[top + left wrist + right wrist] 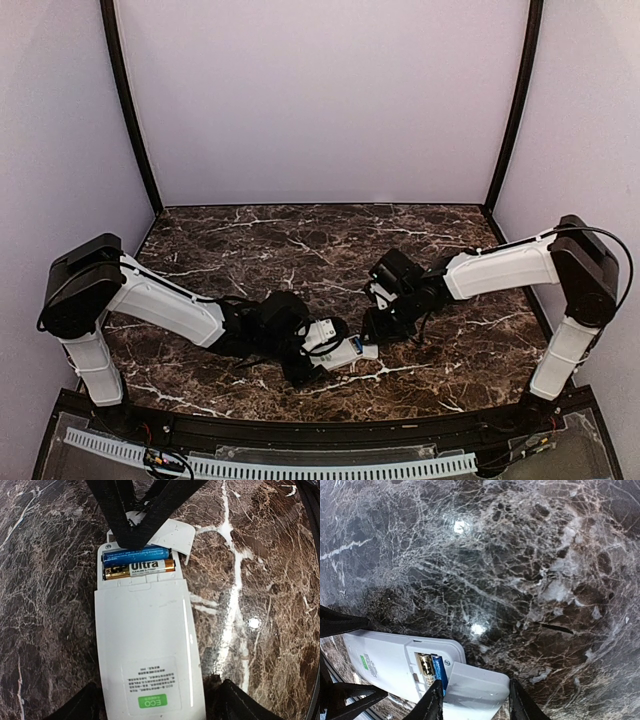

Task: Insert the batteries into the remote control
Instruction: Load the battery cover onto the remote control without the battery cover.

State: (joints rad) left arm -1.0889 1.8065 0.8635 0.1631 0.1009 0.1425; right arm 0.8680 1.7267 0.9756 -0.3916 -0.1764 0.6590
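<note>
1. Left fingers (84, 707): spread wide, one against each long edge of the remote control (150, 645) near its green label, bottom of the left wrist view. Reads as a clamp steadying it.
2. Remote control: lower centre of the top view, back-up on the marble surface (530, 555), between the two arms. Its battery bay is open at the end toward the right arm.
3. Batteries: both lie in the bay side by side, touching. The blue battery (135, 556) is nearest the remote's end, with the gold-and-black battery (142, 568) marked "Ultra" next to it. They look seated.
4. Battery cover (475, 690): off the bay, tilted, overlapping the remote's end, bottom centre of the right wrist view.
5. Right fingers (433, 705): partly closed, one on each side of the cover, pinching it. One tip is just beside the blue battery.
6. Step, my read: loading is done and closing the bay is in hand. The next move calls for laying the cover flat, lining it up with the bay edges and sliding it home while the left fingers stop the remote skidding.
7. Count: 1 remote control, 2 batteries (1 blue, 1 gold-and-black), 1 battery cover, 2 arms.
</note>
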